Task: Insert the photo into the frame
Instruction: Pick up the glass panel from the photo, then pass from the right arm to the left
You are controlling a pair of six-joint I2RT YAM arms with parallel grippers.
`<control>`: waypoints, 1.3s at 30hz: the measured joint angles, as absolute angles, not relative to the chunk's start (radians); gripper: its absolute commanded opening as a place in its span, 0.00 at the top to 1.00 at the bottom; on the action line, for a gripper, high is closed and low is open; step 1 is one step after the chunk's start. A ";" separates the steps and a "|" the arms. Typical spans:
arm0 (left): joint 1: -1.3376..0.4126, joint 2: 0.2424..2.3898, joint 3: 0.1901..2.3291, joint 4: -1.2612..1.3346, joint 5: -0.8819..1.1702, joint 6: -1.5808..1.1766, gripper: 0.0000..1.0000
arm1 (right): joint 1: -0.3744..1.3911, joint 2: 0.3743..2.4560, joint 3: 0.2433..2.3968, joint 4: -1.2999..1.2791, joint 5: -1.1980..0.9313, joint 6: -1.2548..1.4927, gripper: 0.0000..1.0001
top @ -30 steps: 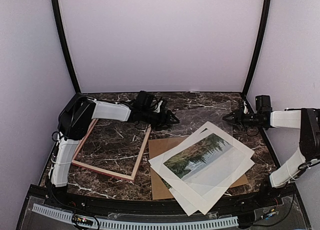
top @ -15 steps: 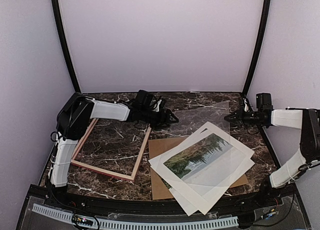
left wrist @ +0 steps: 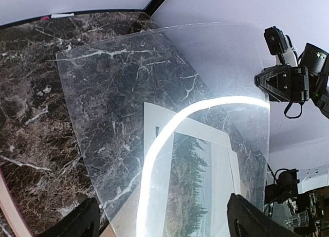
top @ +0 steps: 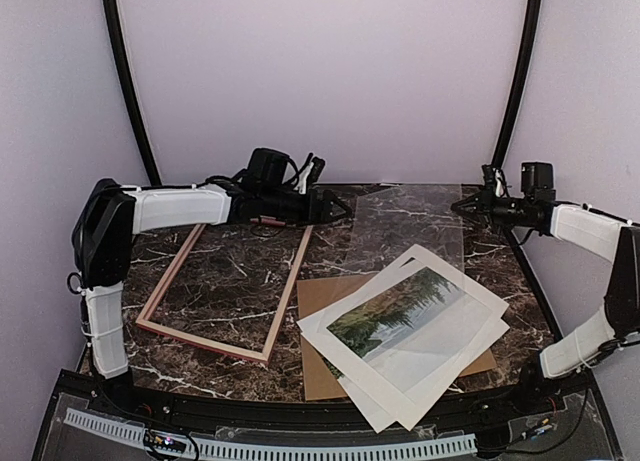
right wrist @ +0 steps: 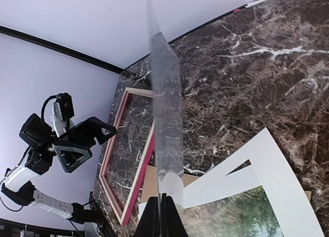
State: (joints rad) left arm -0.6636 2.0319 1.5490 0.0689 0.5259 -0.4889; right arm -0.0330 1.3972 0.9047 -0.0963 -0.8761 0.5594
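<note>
The photo lies on the white mat board at the table's right front; it also shows through the clear sheet in the left wrist view and in the right wrist view. The pink-red frame lies flat at the left, empty, and also shows in the right wrist view. My right gripper is shut on the edge of a clear plastic sheet held above the table. My left gripper is open at the sheet's other edge.
A brown backing board lies under the mat board and a second white sheet. The dark marble table is walled by lilac panels on three sides, with black posts at the back corners.
The right gripper has lifted the clear sheet. The left arm has risen and moved slightly to the left, its gripper staying by the sheet's left edge.
</note>
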 measured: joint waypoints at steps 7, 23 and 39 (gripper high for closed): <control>-0.630 1.887 1.469 0.051 0.524 -0.393 0.02 | 0.032 1.352 1.058 -0.099 -0.950 0.615 1.00; -0.530 1.860 1.384 0.186 0.754 -0.355 0.01 | 0.085 1.307 1.176 0.151 -1.148 0.882 1.00; -0.532 1.979 1.424 0.398 0.838 -0.439 0.01 | 0.098 1.301 1.176 0.411 -1.185 1.150 1.00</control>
